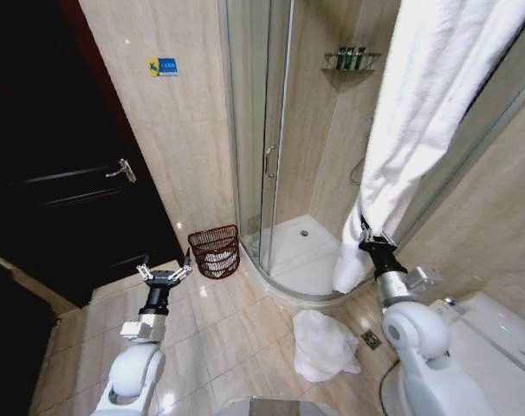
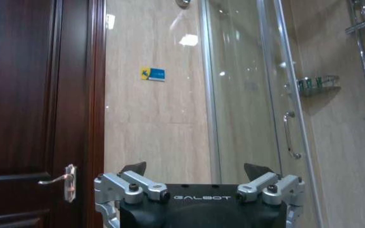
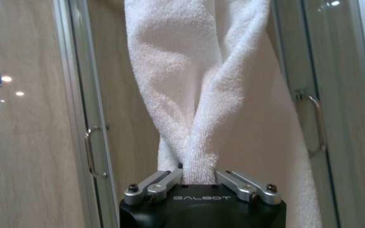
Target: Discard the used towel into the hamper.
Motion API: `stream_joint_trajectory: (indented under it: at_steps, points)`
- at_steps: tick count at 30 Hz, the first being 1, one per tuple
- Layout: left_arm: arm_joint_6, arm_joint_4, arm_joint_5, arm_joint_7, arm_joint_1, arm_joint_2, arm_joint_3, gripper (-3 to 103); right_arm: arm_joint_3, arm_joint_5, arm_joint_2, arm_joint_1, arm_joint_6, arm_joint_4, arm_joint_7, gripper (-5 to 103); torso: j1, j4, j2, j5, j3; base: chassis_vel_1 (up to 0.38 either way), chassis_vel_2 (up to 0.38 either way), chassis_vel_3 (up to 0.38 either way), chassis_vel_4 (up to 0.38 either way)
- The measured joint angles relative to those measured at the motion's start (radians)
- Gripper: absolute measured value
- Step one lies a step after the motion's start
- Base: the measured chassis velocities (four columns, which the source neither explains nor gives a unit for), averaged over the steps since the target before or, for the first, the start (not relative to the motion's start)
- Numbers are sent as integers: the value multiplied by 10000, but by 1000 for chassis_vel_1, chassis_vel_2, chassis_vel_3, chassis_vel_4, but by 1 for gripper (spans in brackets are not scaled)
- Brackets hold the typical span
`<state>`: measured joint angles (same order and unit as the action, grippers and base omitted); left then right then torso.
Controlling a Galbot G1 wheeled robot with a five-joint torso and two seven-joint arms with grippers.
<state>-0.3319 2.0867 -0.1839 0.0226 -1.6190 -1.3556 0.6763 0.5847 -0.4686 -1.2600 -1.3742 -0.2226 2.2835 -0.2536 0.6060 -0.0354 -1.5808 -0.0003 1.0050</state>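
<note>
Right gripper [image 1: 372, 237]: raised at the right of the head view, in front of the glass shower enclosure [image 1: 258, 130]; fingers clenched on a gathered fold of the hanging white towel [image 1: 418, 113]. In the right wrist view, same gripper [image 3: 197, 176] pinching the towel [image 3: 195, 80] where two folds cross just above the jaws; cloth rising upward out of frame.

Left gripper [image 1: 165, 274]: low at the left of the head view, above the tiled floor [image 1: 219, 338]; fingers spread wide, nothing between them. In the left wrist view, same gripper [image 2: 195, 175] splayed and unloaded, facing the beige wall and the dark wooden door [image 2: 24, 118] with its lever handle [image 2: 59, 179].

Hamper [image 1: 215, 250]: round, dark reddish-brown open weave, on the floor at the foot of the wall, just beside the shower door frame; upright, its open mouth facing up; a little beyond and to the right of the left gripper, not touching it. Contents not discernible.

Second white towel [image 1: 323, 345]: crumpled on the floor near the curved shower base, below the hanging towel's lower end, next to a floor drain [image 1: 371, 340].

Blue and yellow wall sign [image 1: 163, 67]: high on the wall between door and shower.
</note>
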Motion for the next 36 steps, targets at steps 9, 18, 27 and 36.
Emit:
stream_joint_trajectory:
  at_steps: [9,18,27,36]
  points:
    - [53,-111,-234,-124,274,153,-21,100,-102,1281,-1256,-865,730,-372,560,5,-1,2,-1,2,0,0,0,0,0]
    - [43,-228,-245,-177,359,156,-103,100,-82,1677,-1672,-1216,1113,-707,712,5,0,1,-1,2,0,0,0,0,0]
    - [4,-243,-250,-188,371,157,-83,100,-113,1813,-1813,-1349,1365,-813,810,5,0,2,0,2,0,0,0,0,0]
    - [-17,-175,-214,-199,318,130,-57,100,-103,1830,-1811,-1394,1556,-832,811,5,0,2,0,4,1,0,0,0,0]
